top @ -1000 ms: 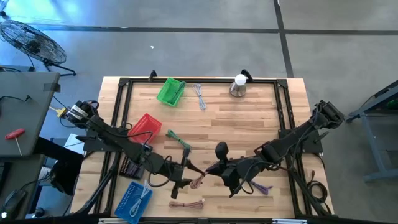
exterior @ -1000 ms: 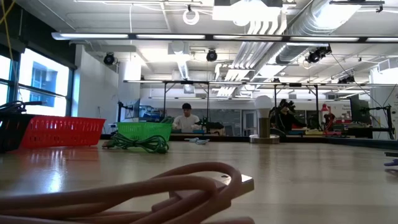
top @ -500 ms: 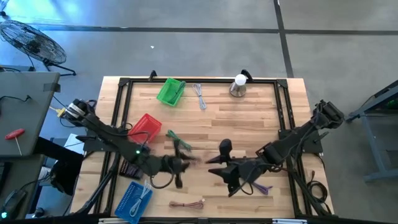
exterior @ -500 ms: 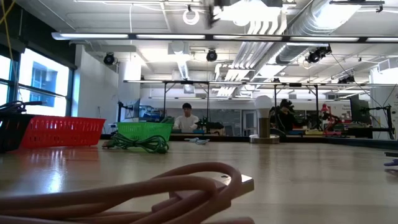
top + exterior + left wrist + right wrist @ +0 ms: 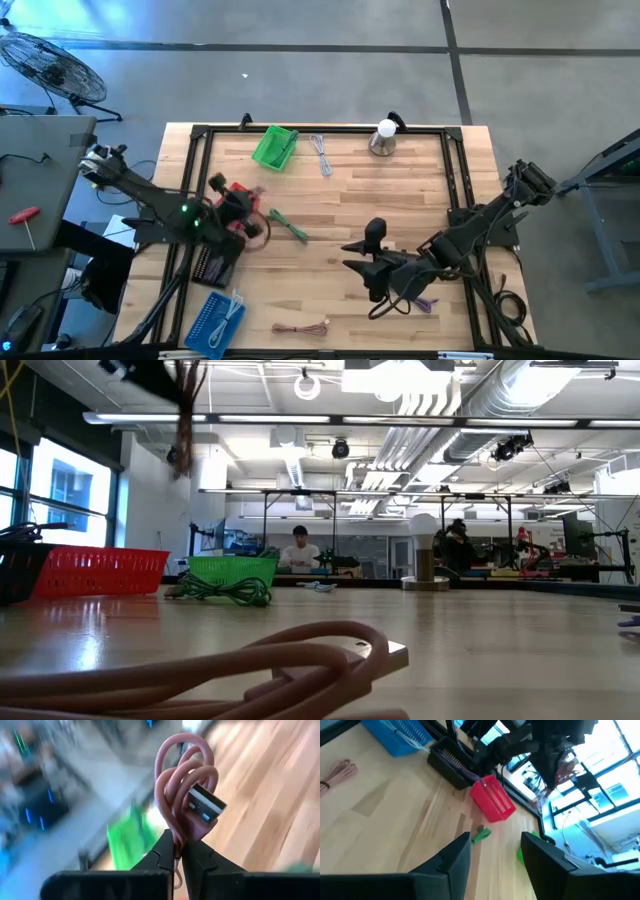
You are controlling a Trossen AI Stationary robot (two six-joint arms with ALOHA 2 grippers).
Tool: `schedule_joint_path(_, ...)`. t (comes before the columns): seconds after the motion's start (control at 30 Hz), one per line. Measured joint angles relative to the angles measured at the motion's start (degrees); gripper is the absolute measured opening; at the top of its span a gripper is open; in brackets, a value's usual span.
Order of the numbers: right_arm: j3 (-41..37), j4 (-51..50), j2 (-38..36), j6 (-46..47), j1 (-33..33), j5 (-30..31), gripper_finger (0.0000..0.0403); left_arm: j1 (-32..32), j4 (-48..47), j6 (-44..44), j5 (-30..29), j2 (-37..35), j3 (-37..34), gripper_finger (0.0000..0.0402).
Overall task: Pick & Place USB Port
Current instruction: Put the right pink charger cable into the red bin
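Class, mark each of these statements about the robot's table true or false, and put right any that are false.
1. The left gripper is shut on the pink USB cable. True.
2. The right gripper holds a cable. False: it is open and empty.
3. The green basket sits near the table's far edge. True.
4. The red basket sits beside the right arm. False: it is on the left arm's side.

pink cable [image 5: 250, 665]: foreground | red basket [image 5: 100, 572], green basket [image 5: 232, 569]: left
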Motion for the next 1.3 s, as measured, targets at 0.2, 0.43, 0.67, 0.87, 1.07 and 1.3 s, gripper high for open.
schedule_joint_path(0.2,0.00,-1.74,0.00,1.17,-1.11,-2.42,0.0148,7.42,-21.07,-16.49,21.53,0.10,-0.04,0.0007)
schedule_joint_path(0.43,0.00,-1.86,0.00,2.44,-4.39,-10.81,0.0142,9.34,-23.11,-17.24,32.28,0.34,-0.04,0.0007)
schedule_joint_path(0.67,0.00,-2.57,0.00,5.35,-7.18,-17.36,0.0142,9.28,-22.20,-17.19,33.53,1.34,-0.04,0.0007)
schedule_joint_path(0.87,0.00,-2.89,0.00,6.53,-7.27,-19.83,0.0143,9.30,-17.85,-15.21,34.15,2.26,-4.59,0.0007)
schedule_joint_path(1.07,0.00,-2.90,0.00,6.72,-7.13,-19.96,0.0143,9.30,-15.00,-17.36,35.09,1.90,-9.97,0.0007)
schedule_joint_path(1.3,0.00,-2.50,0.00,6.95,-7.11,-19.96,0.0142,9.30,-9.25,-16.60,36.53,1.81,-14.56,0.0007)
